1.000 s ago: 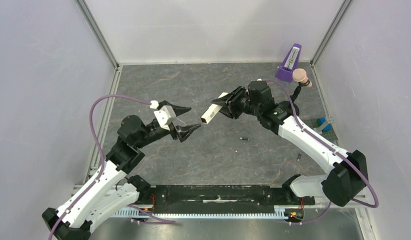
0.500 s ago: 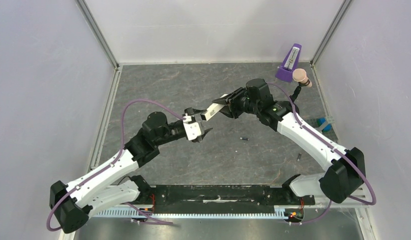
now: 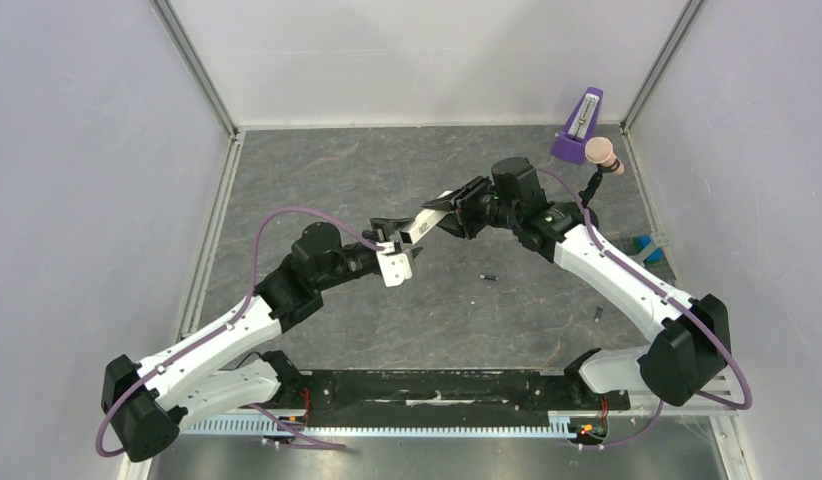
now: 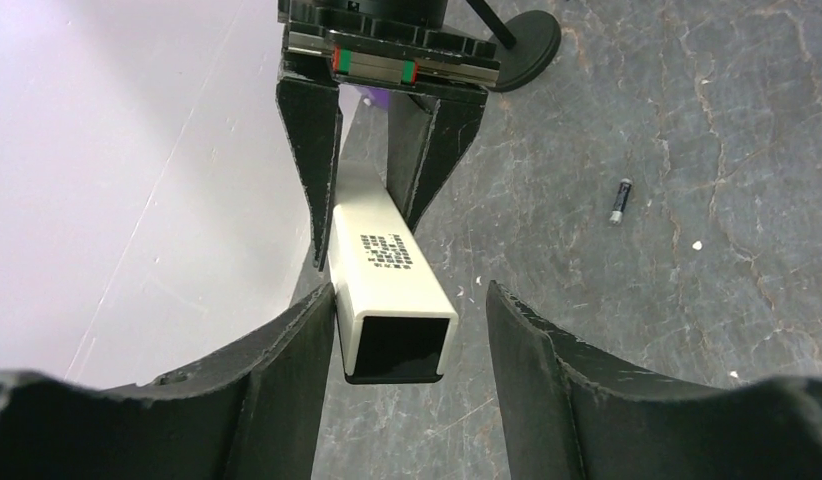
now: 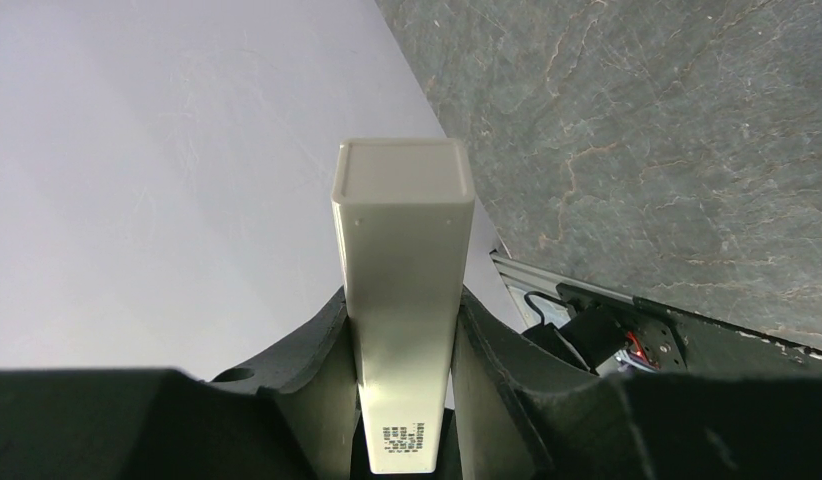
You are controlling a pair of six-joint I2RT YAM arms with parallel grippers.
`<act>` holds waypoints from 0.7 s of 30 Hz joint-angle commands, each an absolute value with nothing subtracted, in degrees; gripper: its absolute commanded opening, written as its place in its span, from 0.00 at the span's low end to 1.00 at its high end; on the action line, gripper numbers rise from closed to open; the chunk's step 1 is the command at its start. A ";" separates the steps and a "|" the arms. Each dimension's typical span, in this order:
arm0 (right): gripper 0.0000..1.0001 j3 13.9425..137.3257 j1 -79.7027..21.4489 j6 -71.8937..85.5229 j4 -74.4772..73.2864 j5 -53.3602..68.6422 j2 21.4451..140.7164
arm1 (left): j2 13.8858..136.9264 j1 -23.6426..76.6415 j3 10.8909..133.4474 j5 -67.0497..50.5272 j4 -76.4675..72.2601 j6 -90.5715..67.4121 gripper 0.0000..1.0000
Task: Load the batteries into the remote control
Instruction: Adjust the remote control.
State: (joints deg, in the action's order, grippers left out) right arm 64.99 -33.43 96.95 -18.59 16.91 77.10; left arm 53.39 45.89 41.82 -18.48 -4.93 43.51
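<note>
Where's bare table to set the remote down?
Bare: the far-left table, beyond the left gripper, and the near middle before the base rail. Crowded: the right side, with two batteries, the purple metronome and the right gripper holding the remote control.

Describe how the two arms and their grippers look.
The left arm and right arm have white shells, black joints and a looping purple cable each. The left gripper and right gripper have black tapered fingers; the right gripper's rail carries red and green marks.
</note>
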 commanded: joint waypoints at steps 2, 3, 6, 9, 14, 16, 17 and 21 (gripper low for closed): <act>0.14 67.42 -33.60 98.26 -16.76 18.32 77.17 | 54.45 46.58 43.34 -16.61 -7.99 46.33 0.60; 0.14 67.42 -33.63 98.26 -16.82 18.41 77.21 | 54.62 46.67 43.15 -15.88 -8.51 46.34 0.60; 0.14 67.37 -33.66 98.26 -16.76 18.45 77.17 | 55.06 47.06 42.14 -13.16 -11.55 46.71 0.56; 0.16 67.34 -33.67 98.25 -16.73 18.28 77.20 | 55.55 48.08 41.43 -10.01 -13.97 48.33 0.48; 0.17 67.46 -33.66 98.27 -16.35 18.24 77.24 | 56.42 49.63 40.91 -7.62 -14.49 51.39 0.28; 0.20 67.33 -33.66 98.31 -15.68 18.36 77.27 | 56.60 49.75 41.00 -7.24 -14.44 50.61 0.17; 0.24 67.32 -33.66 98.19 -15.52 18.53 77.39 | 56.70 49.72 41.23 -6.99 -14.25 49.85 0.06; 0.51 66.41 -33.62 96.32 -14.61 18.52 76.97 | 56.61 49.67 42.63 -3.57 -14.17 42.32 0.02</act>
State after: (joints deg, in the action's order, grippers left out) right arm 64.99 -33.04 98.76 -18.31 16.64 77.58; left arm 56.25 49.41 41.04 -7.92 -10.90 48.53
